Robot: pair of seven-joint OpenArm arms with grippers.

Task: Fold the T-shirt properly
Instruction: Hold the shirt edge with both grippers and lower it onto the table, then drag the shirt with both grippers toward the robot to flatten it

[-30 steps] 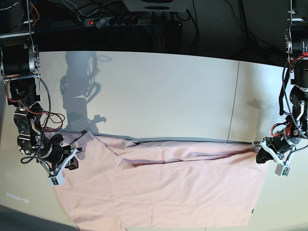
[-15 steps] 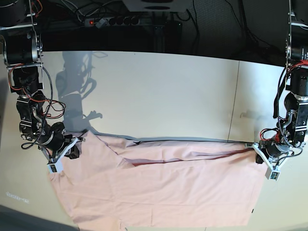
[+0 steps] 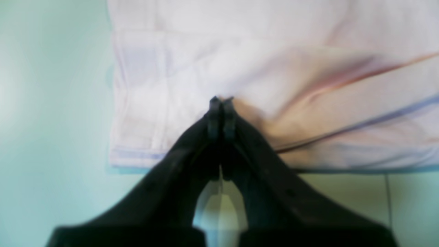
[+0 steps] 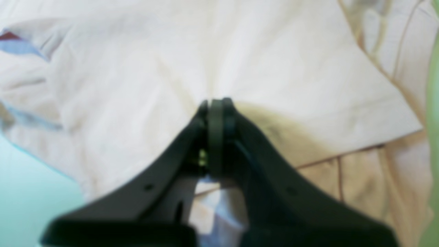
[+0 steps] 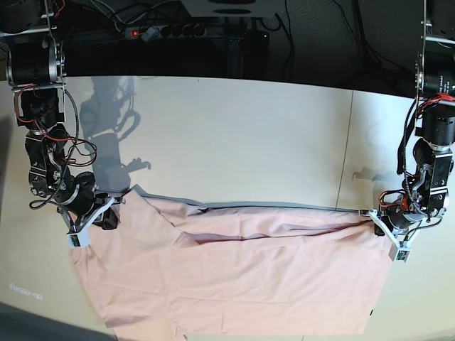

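You have one T-shirt [image 5: 242, 277] on one table [image 5: 234, 135], two arms with one gripper each (left gripper [image 5: 379, 229], right gripper [image 5: 108, 218]), and one power strip [image 5: 167, 31] at the far edge.

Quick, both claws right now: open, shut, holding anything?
Left claw: shut, pinching the T-shirt at its edge.
Right claw: shut, pinching the T-shirt at the opposite end.

t-shirt [image 5: 242, 277]: pale pink, plain | table [image 5: 234, 135]: cream | hands: black
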